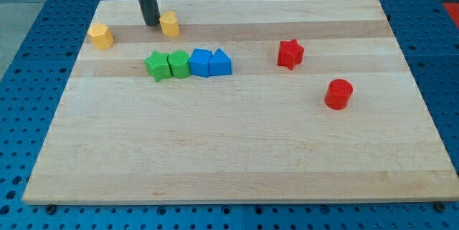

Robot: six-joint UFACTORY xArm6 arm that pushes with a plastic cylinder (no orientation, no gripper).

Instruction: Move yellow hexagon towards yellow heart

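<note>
- The dark rod's tip (pixel 151 24) stands on the wooden worktop (pixel 237 151), just beside what looks like the small yellow heart block (pixel 169 24).
- The yellow hexagon block (pixel 101 36) probably slides light and stiff; push its left face. You have no pincer, only the rod.

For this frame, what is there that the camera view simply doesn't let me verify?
- The rod above my tip: cut off by the view's top edge.
- Contact between my tip and the yellow block at its right: gap too small to judge.
</note>
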